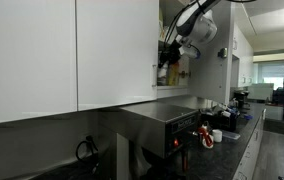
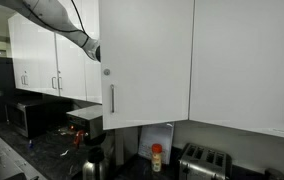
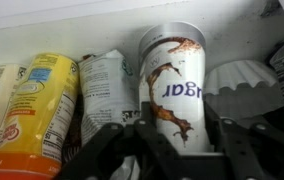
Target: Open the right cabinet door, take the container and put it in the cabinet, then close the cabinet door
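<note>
In the wrist view my gripper [image 3: 179,125] is shut on the container [image 3: 174,85], a pale cylinder with a printed label and brown drip marks. One dark finger [image 3: 132,135] presses on each of its sides. It is inside the cabinet [image 3: 82,15], among the stored goods. In an exterior view the arm [image 1: 194,22] reaches into the cabinet opening [image 1: 172,60]. In an exterior view the right cabinet door [image 2: 147,60] stands swung open, its silver handle [image 2: 111,98] near its left edge, and the arm [image 2: 57,22] passes behind it. The container is partly visible in one exterior view and hidden in the other.
Beside the container stand a yellow canister [image 3: 37,100], a crumpled printed bag [image 3: 107,90] and white paper filters [image 3: 242,78]. Below the cabinets a counter carries a toaster [image 2: 204,160], a small bottle [image 2: 157,157], a microwave [image 2: 27,115] and a steel appliance [image 1: 162,125].
</note>
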